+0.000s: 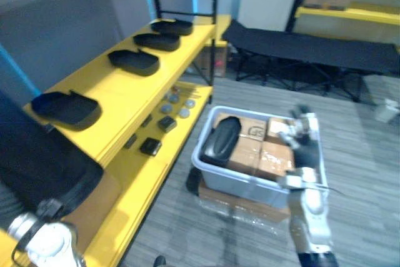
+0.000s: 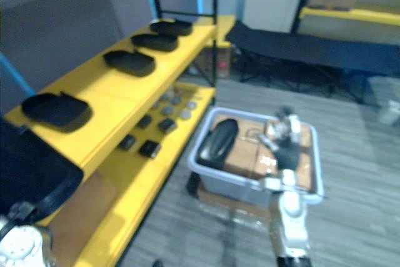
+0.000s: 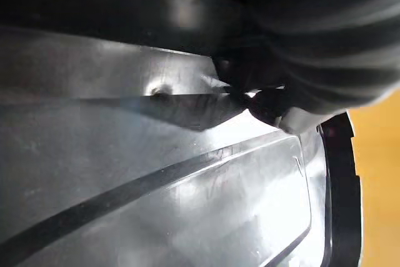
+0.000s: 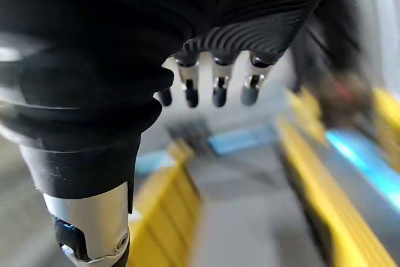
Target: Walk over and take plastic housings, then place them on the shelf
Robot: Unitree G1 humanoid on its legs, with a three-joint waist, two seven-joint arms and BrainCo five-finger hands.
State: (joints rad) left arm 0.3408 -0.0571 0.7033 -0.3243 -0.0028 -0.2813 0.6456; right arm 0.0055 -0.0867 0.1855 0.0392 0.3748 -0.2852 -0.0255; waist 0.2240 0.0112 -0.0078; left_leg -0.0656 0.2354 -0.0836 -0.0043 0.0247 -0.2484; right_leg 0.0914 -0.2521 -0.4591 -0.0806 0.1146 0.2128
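Nearest, a large black housing (image 1: 44,167) lies against the left hand (image 3: 325,42), whose grip I cannot tell, while the right hand (image 1: 299,134) hovers loose-fingered and empty over the grey bin (image 1: 250,182), which holds another housing (image 1: 222,139) on cardboard boxes (image 1: 262,154), and four more housings (image 1: 134,60) sit along the yellow shelf (image 1: 125,95).

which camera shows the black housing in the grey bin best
The left eye view: the housing lies whole on the cardboard boxes at the bin's left end. The right eye view gives nearly the same. The left wrist view faces another dark housing close up; the right wrist view faces yellow shelving past the right hand.
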